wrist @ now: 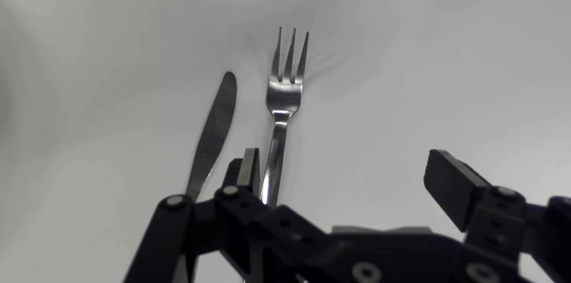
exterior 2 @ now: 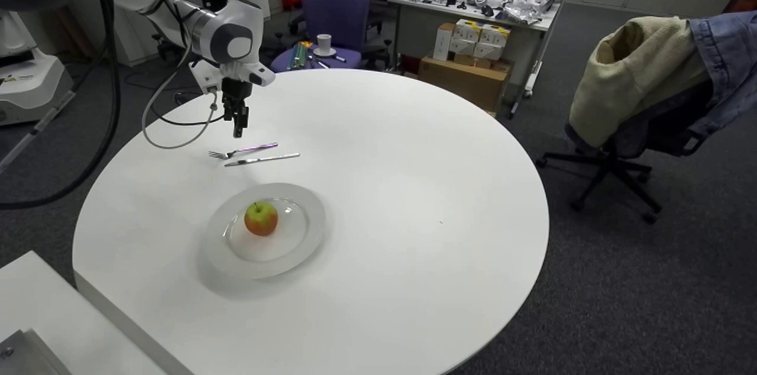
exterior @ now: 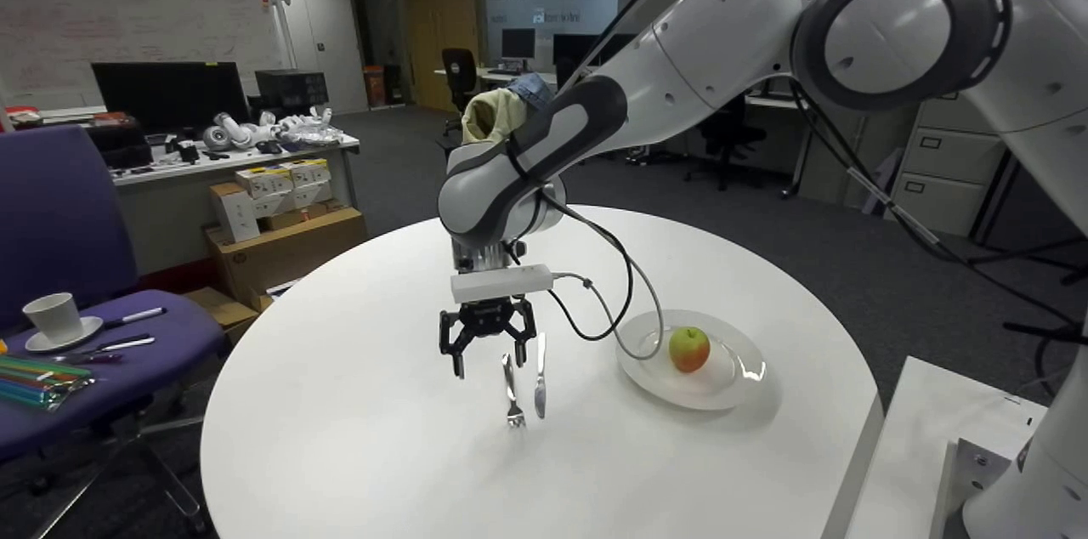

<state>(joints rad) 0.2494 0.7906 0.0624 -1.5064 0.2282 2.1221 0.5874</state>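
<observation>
gripper spread wide, downward above the table near fork and knife, arm outstretched

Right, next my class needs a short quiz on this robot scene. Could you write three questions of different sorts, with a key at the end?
1. Fill the gap: as the wrist view shows it, the knife lies to the ____ of the fork.

2. True or false: the claw is shut around the knife.

3. Name it: in both exterior views, which fruit sits on the plate?

Key:
1. Left.
2. False; it stands open and holds nothing.
3. An apple.
</observation>
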